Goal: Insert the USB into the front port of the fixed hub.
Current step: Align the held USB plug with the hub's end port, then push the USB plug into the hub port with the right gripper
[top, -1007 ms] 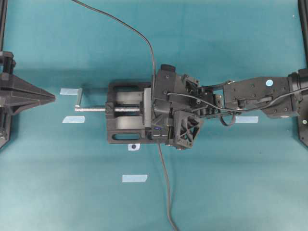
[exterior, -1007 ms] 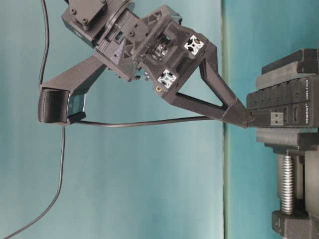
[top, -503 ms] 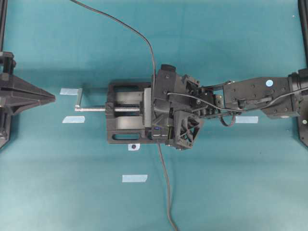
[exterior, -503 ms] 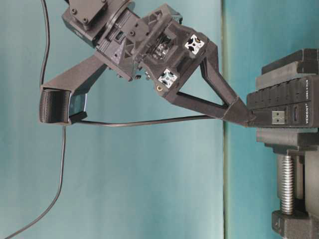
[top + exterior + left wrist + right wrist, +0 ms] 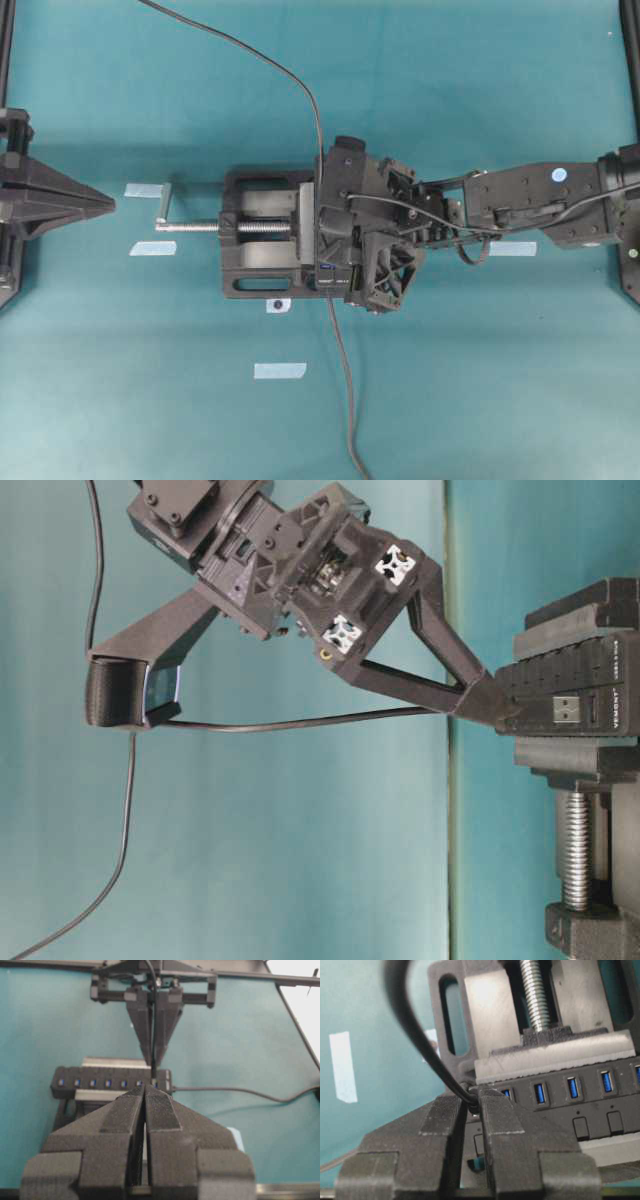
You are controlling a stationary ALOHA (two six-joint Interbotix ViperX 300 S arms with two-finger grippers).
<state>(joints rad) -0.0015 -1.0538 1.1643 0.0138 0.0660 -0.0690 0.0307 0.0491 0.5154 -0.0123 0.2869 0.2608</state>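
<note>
Teal tabletop; black right gripper point(image 5: 470, 1105) pinches the small black USB plug point(image 5: 471, 1101) at the long black 7-port fixed hub point(image 5: 580, 1095)'s end port. Left gripper point(image 5: 145, 1091) pressed together.

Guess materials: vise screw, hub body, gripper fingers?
Vise screw: bare metal by the look, silvery and shiny along its threads.
Hub body: probably moulded plastic, smooth matte black, with blue port inserts.
Right gripper fingers: likely 3D-printed plastic, matte black with fine layer lines and ribbed pads.
</note>
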